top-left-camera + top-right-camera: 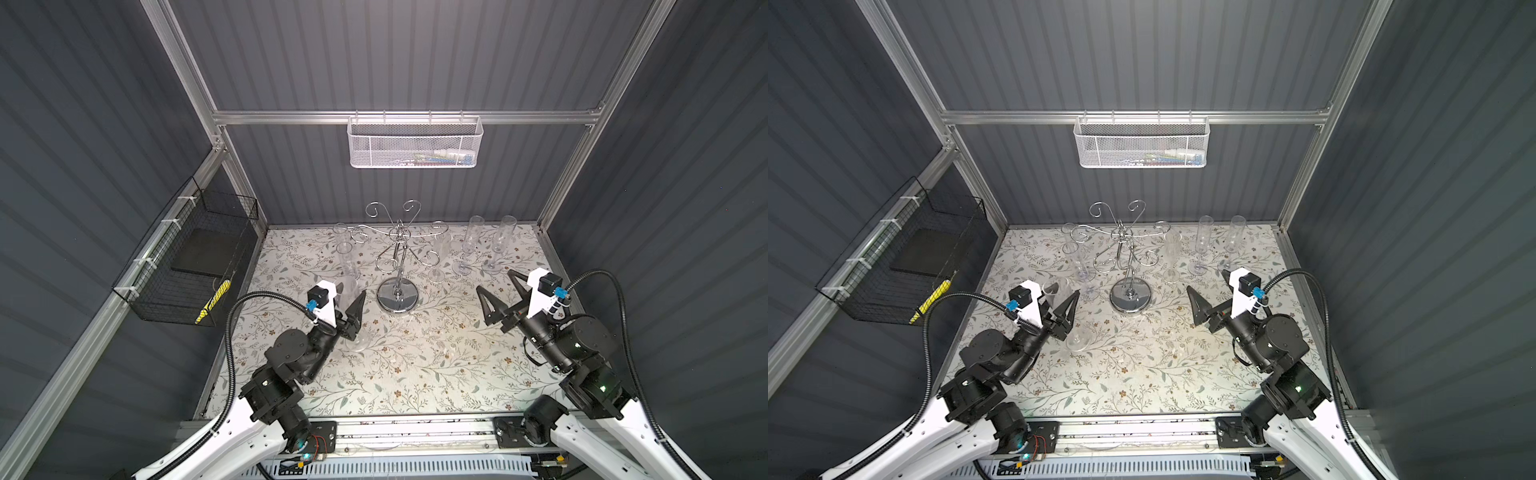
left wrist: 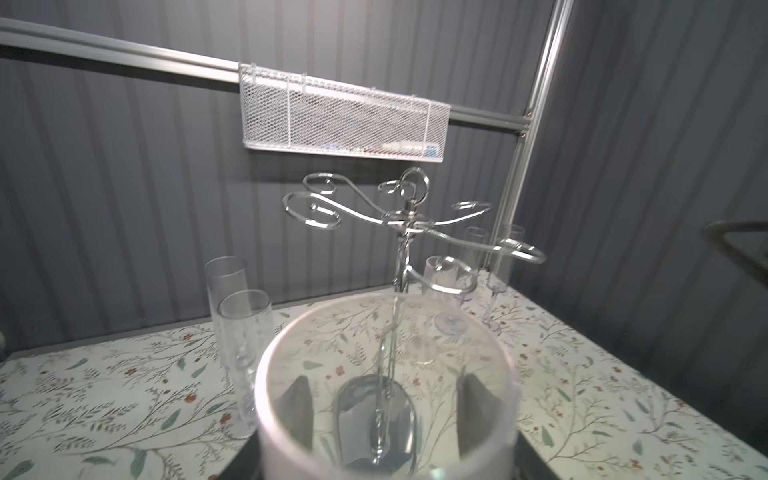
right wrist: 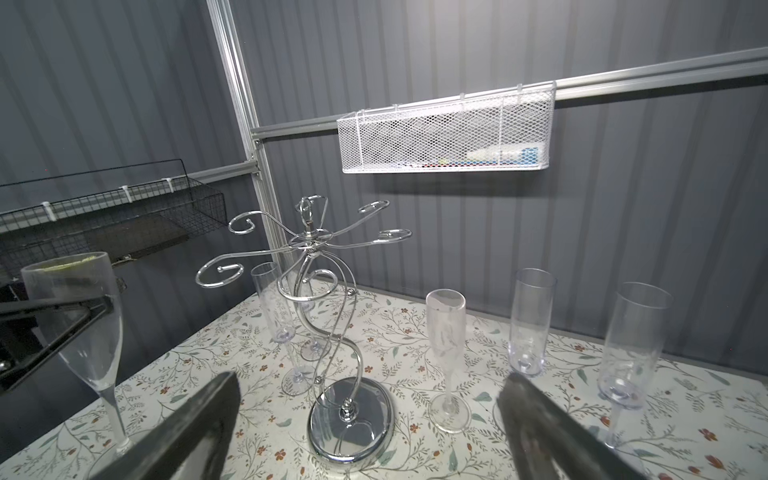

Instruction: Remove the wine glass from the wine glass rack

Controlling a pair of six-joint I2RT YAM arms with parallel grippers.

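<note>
1. The wine glass (image 3: 83, 278) is held upright above the table's (image 1: 415, 365) left side, clear of the wine glass rack (image 1: 397, 266). All of the rack's spiral arms are hanging empty.
2. The left gripper (image 1: 348, 308) is clasping the glass's bowl, with its fingers (image 1: 359, 306) spread about halfway on either side.
3. The foot is not touching the table. The descent is best made straight down with the stem vertical, and the fingers should part only once the foot is lying flat.
4. The glass looks light and tall, so it is probably prone to tipping. An even opening and a retreat toward the front edge, away from the two flutes (image 1: 346, 253) just behind, seems safest.
5. The right gripper (image 1: 494, 281) is hovering empty, its fingers fully spread, near the right edge. It is in front of three flutes (image 1: 471, 237) and well apart from the rack.
</note>
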